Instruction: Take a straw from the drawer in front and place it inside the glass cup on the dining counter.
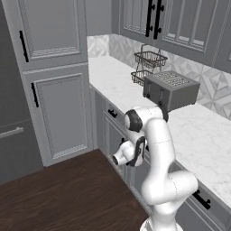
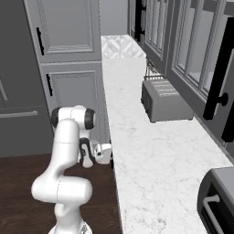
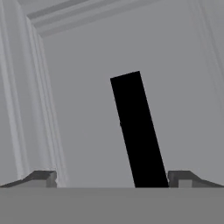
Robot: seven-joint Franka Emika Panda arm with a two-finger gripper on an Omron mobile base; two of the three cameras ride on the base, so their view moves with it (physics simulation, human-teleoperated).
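My gripper (image 3: 113, 178) is open, with one fingertip (image 3: 43, 177) at each lower corner of the hand view and nothing between them. It faces a shut grey panelled drawer front (image 3: 83, 122) at close range. The drawer's black bar handle (image 3: 139, 131) runs slightly tilted, just right of centre between my fingers. From the right base view, the gripper (image 2: 109, 154) sits just under the edge of the marble worktop, level with the cabinet fronts. The straw, the glass cup and the dining counter are out of view.
A grey toaster (image 1: 170, 89) and a wire basket rack (image 1: 149, 63) stand on the marble worktop (image 1: 198, 135). Tall grey cabinet doors (image 1: 61, 113) rise on the left. Dark wood floor (image 1: 67, 194) lies open behind the arm. Wall cabinets hang above the worktop.
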